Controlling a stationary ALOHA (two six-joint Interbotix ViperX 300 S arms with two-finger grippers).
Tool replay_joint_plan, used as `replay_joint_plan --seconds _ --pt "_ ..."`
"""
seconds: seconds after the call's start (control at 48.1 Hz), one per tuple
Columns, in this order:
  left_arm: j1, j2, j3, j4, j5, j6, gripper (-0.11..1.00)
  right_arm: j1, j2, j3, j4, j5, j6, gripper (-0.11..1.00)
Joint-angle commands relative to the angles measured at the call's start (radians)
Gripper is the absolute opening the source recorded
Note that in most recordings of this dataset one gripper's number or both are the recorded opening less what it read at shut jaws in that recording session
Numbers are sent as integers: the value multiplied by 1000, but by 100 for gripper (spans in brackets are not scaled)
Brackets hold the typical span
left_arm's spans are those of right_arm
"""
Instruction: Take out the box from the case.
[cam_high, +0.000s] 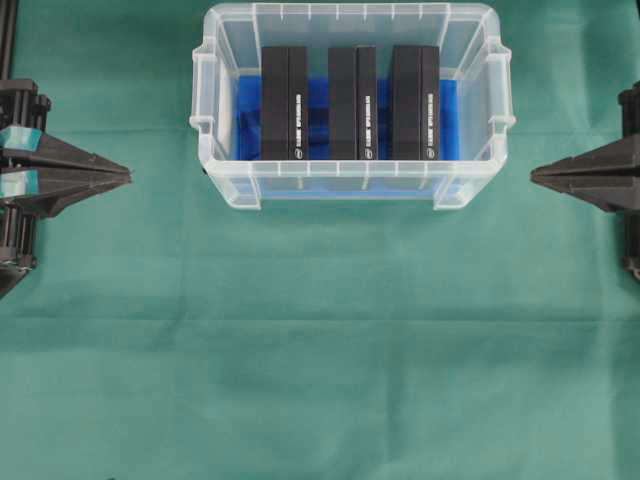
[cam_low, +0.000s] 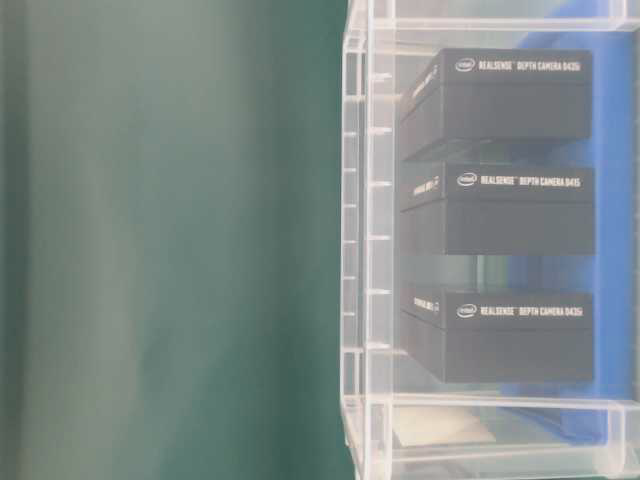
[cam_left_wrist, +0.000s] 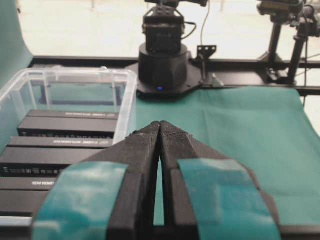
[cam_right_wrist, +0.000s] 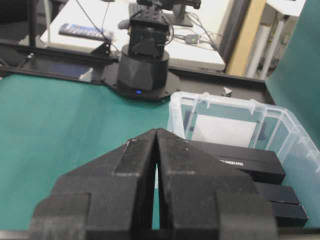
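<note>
**Three boxes waiting in the case, both arms parked at the sides**

A green cloth-covered desk fills the overhead view. In the upper middle of that frame stands the case, a large clear plastic rectangular bin with a rimmed edge and a blue cloth lining its bottom. Its long side runs left to right across the frame.

Inside it stand three black rectangular cardboard boxes in a row: the left box, the middle box and the right box. Each has its long axis running from the top of the frame toward the bottom, crosswise to the case, with gaps of blue cloth between them. The table-level view shows white print on their sides reading as depth camera packaging.

The left gripper sits at the left edge of the overhead frame, the right gripper at the right edge. Both are clenched on nothing, their jaws pressed together, as each wrist view also shows. Both point inward toward the middle, in line with the near side of the case, and both are a short way outside its ends, the right one closer.

The task does not say which box is meant. Judging by position, the left gripper is nearer the left box and the right gripper nearer the right box; the middle box lies about evenly between them. Either gripper would have to open and come down from above the rim, spanning a box across its narrow width.
</note>
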Motion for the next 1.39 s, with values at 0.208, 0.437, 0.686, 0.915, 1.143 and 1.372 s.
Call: replay_joint_plan --seconds 0.208,0.437,0.686,0.915,1.143,1.372 --pt "-64 -25 -91 21 74 -26 1 14 3 -97 0 129 52 0" --pt "-64 -32 -245 21 202 -44 1 14 -6 -264 0 259 106 0" --pt "-51 -32 -434 21 416 -44 1 14 28 -471 0 468 107 0" --pt "-51 -31 -443 23 472 -41 1 14 74 -512 0 577 109 0" --pt "-58 -34 -471 21 660 -57 1 14 87 -538 0 727 167 0" --pt "-58 -6 -554 21 1015 -173 1 14 126 -604 -3 1072 278 0"
